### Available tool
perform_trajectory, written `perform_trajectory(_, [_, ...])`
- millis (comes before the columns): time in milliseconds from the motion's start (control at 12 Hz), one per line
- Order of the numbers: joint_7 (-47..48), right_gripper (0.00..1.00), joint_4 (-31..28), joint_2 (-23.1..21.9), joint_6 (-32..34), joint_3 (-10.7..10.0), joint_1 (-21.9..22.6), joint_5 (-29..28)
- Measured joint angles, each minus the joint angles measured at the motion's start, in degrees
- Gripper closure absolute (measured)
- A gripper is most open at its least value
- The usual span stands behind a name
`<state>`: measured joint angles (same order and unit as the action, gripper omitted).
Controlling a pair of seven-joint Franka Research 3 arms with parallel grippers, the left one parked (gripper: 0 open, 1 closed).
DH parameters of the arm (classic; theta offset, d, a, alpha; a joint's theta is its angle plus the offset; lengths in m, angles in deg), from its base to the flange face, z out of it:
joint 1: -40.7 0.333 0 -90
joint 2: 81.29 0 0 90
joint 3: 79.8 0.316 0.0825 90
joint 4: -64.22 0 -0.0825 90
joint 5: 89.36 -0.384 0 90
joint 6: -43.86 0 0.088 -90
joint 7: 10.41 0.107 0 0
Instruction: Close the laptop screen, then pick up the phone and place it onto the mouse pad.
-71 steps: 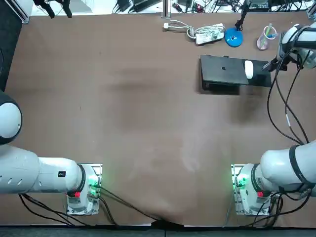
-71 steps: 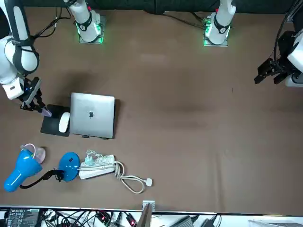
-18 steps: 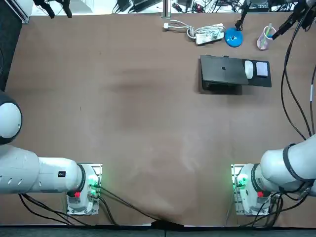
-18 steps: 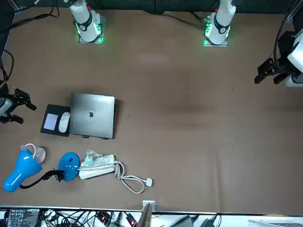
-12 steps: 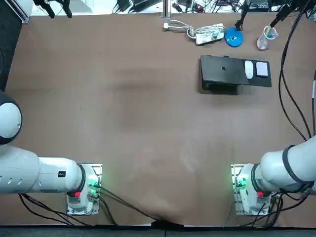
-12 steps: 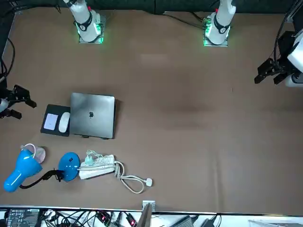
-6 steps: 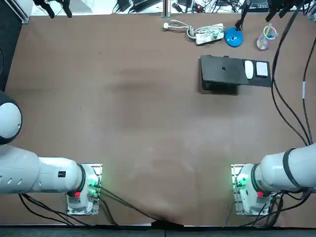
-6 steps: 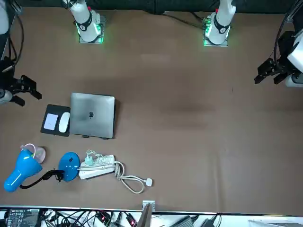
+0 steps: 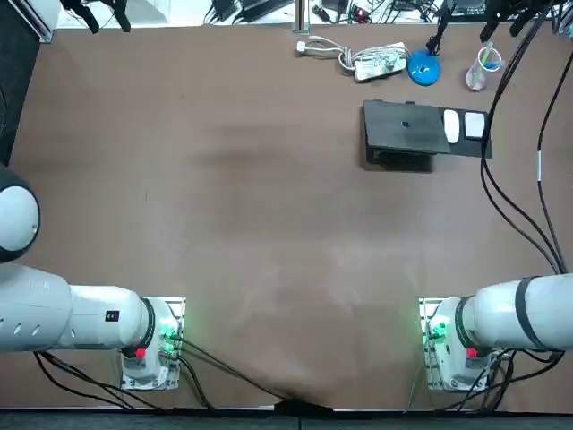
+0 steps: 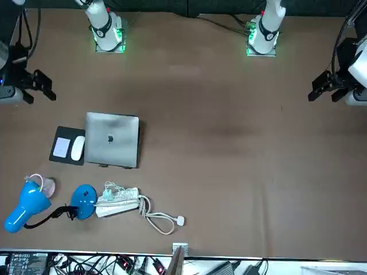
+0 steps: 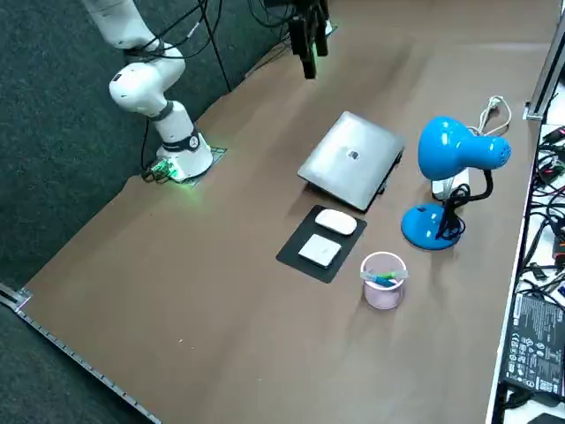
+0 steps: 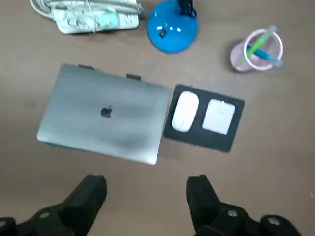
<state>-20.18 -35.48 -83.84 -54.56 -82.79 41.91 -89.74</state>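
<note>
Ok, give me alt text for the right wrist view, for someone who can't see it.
A closed laptop lies beside a black mouse pad that carries a white mouse and the phone. The right tool hangs open in the air, holding nothing; a blue lamp, pink cup and power strip lie beyond.

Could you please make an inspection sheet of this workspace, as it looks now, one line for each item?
Surface: brown table, no spill seen.
Job's things: laptop closed; phone lies on mouse pad, beside mouse.
Clutter: blue lamp, pen cup, power strip.
Grippers: right gripper open, empty, high above the table near the laptop.
Cables: white cord looped beside the power strip.
Surroundings: dark floor at the robot's right side.
</note>
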Motion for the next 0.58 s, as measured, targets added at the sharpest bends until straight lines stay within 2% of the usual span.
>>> perform_trajectory(250, [4.75,0.00,-0.22,-2.78,4.71,0.01,1.96,2.33])
perform_trajectory(583, [6.54,0.00,-0.72,-5.58,9.15,-0.39,2.18,2.61])
